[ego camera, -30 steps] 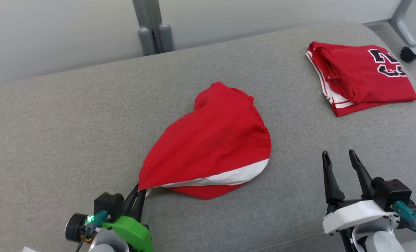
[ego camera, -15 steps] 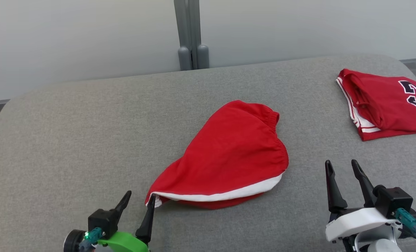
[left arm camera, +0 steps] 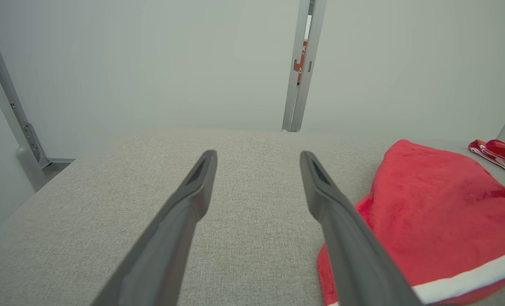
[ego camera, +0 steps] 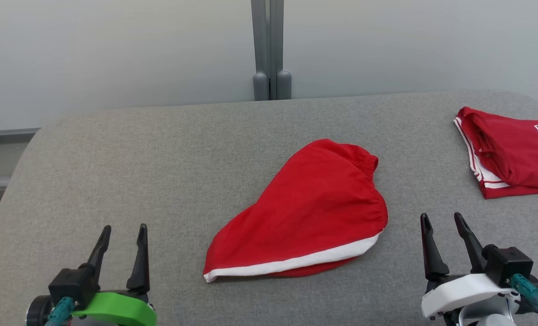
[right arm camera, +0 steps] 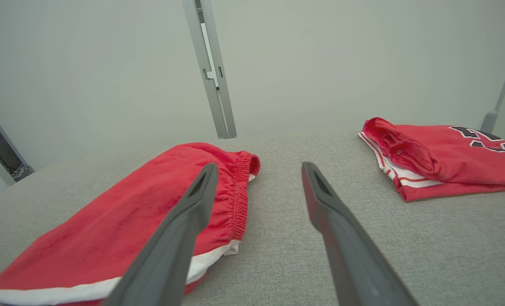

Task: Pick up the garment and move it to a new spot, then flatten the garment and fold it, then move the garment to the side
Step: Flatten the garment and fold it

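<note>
Lying at the centre of the grey woven upholstered surface (ego camera: 137, 172), the red soft-cloth shorts (ego camera: 309, 213) form a rumpled teardrop shape, with a gathered elastic waistband at the far end and a smooth white band along the near hem. The green-collared left gripper (ego camera: 125, 227) has its dark tapered fingers spread and empty, apart from the hem's pointed corner. The white-collared right gripper (ego camera: 441, 216) is likewise spread and empty, near the rounded side. A folded red jersey with white stripes and dark numerals (ego camera: 508, 149) lies well apart at the far right.

Red garment (ego camera: 309, 213) loose on grey cushion (ego camera: 137, 172), red jersey (ego camera: 513, 154) at right
</note>
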### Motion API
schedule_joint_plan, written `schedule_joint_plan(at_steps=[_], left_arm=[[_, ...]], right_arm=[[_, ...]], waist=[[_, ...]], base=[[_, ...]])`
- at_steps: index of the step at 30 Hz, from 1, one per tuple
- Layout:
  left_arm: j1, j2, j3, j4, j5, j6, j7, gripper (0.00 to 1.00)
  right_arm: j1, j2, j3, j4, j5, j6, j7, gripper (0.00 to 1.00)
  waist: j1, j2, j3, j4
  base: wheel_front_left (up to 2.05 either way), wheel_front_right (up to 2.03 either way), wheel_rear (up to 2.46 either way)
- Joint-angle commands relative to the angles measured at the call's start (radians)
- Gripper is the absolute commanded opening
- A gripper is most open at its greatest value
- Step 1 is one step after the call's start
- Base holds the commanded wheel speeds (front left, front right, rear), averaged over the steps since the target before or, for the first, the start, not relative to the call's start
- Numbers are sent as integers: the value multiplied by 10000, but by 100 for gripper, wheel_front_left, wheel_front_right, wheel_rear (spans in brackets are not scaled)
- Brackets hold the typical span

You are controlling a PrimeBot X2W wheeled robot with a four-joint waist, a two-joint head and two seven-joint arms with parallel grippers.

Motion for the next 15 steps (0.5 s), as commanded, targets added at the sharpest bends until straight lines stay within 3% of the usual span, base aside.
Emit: schedule_joint_plan(at_steps=[1,15], left_arm=[[239,39,206,-146,59,82,4,100],[692,-430,919,-590,605,-125,2,100]], right_arm=[[87,-66,0,16,97,-17,-70,100],[-604,-370,284,441,-117,-17,54,100]], waist=[[0,0,1,24],[0,0,58,365]], base=[[0,0,0],[0,0,0]])
